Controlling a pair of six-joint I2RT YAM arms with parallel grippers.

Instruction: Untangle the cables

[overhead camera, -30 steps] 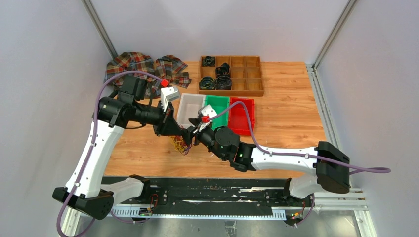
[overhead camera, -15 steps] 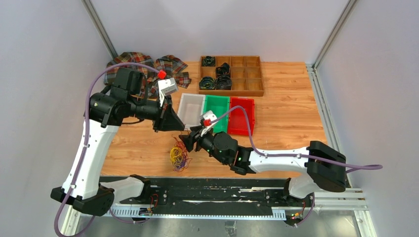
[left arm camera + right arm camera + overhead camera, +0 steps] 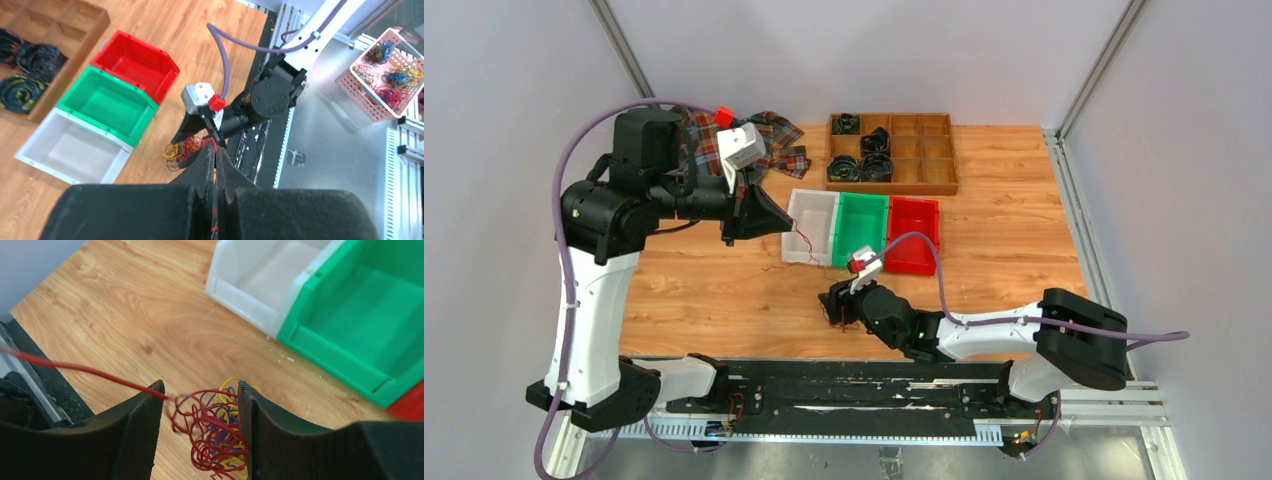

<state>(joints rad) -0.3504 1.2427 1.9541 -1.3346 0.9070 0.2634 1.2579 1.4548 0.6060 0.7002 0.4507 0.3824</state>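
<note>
The cables are a small tangle (image 3: 220, 430) of thin red, yellow and purple wires hanging above the wooden table near its front edge. It also shows in the left wrist view (image 3: 182, 149), and in the top view (image 3: 841, 320) my right gripper mostly hides it. My right gripper (image 3: 200, 390) (image 3: 834, 305) is open, with one finger on each side of the tangle. My left gripper (image 3: 216, 150) (image 3: 774, 222) is shut on one red cable (image 3: 213, 142) and is raised back-left of the tangle. That red cable (image 3: 110, 378) runs taut out of the tangle.
A white bin (image 3: 809, 225), a green bin (image 3: 859, 225) and a red bin (image 3: 914, 235) stand side by side behind the tangle. A wooden tray (image 3: 929, 150) with black coils is at the back. Plaid cloth (image 3: 774, 140) lies back left. A pink basket (image 3: 385, 70) sits off the table.
My left arm has risen, pulling the red cable taut. My right gripper has moved toward the front edge and now straddles the tangle, which has shifted right.
</note>
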